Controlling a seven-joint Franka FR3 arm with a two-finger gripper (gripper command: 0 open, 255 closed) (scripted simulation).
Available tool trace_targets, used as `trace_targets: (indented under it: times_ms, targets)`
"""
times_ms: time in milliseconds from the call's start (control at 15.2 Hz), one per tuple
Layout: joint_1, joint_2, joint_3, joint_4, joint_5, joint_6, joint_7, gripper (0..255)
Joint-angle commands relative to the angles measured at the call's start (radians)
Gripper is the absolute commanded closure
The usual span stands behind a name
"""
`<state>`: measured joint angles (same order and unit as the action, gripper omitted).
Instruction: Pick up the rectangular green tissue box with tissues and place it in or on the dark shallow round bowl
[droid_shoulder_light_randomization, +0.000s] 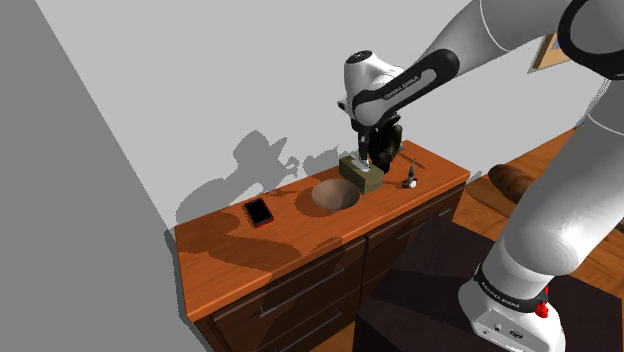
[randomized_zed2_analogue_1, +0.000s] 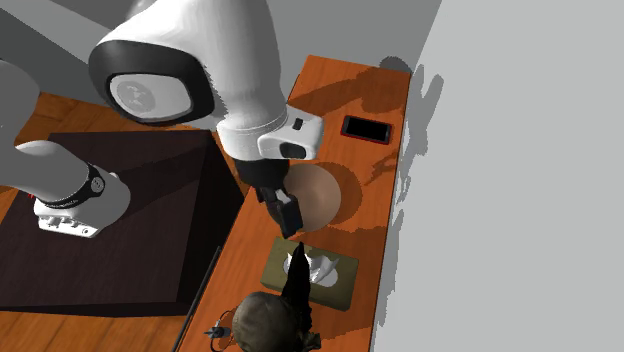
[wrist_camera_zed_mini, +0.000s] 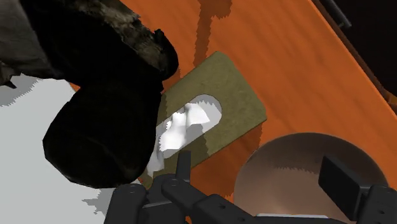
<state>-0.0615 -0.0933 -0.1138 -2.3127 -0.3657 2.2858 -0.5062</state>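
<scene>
1. The box (wrist_camera_zed_mini: 235, 95), olive green, is lying flat on the orange-brown top (wrist_camera_zed_mini: 286, 44), with white tissue (wrist_camera_zed_mini: 181, 127) poking out of its oval slot.
2. The bowl (wrist_camera_zed_mini: 299, 162) is sitting at five o'clock of the box, just beside it and not touching.
3. A dark mottled lump (wrist_camera_zed_mini: 102, 108) is looming at nine o'clock of the box, covering that end.
4. The gripper (wrist_camera_zed_mini: 261, 175) is hanging with its fingers apart, one fingertip (wrist_camera_zed_mini: 183, 160) over the box's edge and the other over the bowl.
</scene>
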Motion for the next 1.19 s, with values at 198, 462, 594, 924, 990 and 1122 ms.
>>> trace_targets:
  times_ms: [198,462,594,924,990,1122]
  targets:
    - [-0.017,0.186,-0.016,0.121,-0.091,0.106,-0.035,0]
    - [-0.023,0.314,-0.028,0.220,-0.151,0.164,-0.053,0]
    - [-0.027,0.335,-0.032,0.222,-0.156,0.185,-0.049,0]
    - [-0.038,0.390,-0.043,0.230,-0.169,0.236,-0.041,0]
    - [-0.040,0.396,-0.044,0.231,-0.171,0.242,-0.040,0]
    - [-0.040,0.396,-0.044,0.231,-0.171,0.242,-0.040,0]
